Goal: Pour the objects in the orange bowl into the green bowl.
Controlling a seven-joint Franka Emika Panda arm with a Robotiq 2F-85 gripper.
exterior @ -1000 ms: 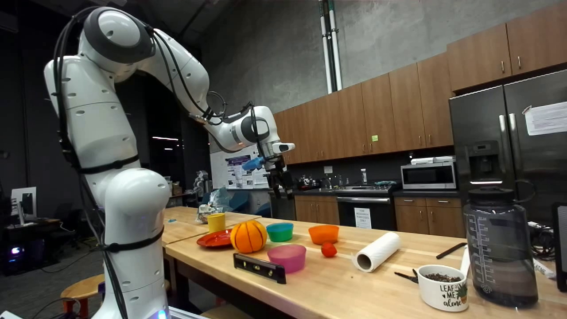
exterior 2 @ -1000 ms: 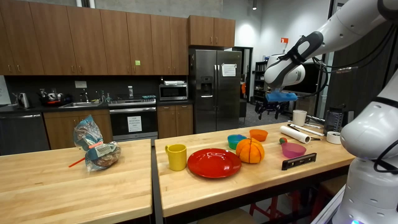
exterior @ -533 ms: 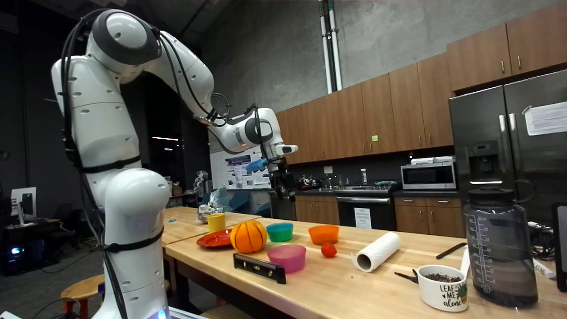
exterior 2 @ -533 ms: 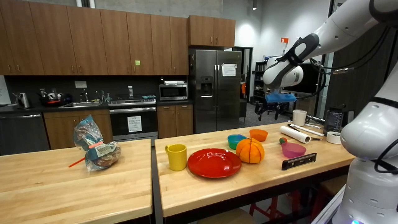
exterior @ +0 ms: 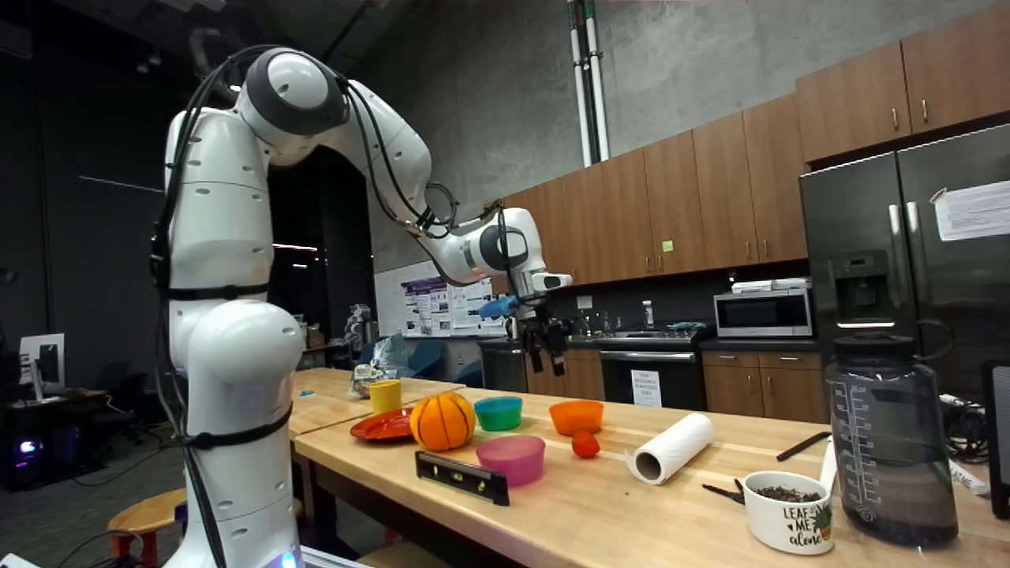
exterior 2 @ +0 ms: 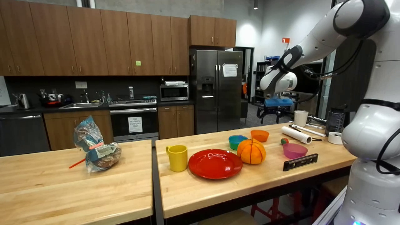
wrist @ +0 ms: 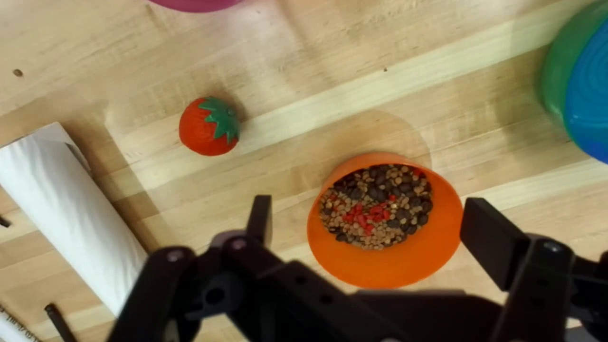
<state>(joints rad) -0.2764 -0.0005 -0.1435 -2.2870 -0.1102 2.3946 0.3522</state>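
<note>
Hovering hand (exterior: pixel 548 368) above orange bowl's rim (wrist: pixel 403 279)

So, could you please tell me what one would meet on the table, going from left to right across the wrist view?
White paper roll → red tomato-like object → orange bowl → green bowl.

The orange bowl (wrist: pixel 394 267) and green bowl (exterior: pixel 500 420) look like smooth plastic; the plate (exterior 2: pixel 215 164) is glossy, the desk (exterior 2: pixel 193 193) smooth wood, the roll (exterior: pixel 680 445) matt paper.
</note>
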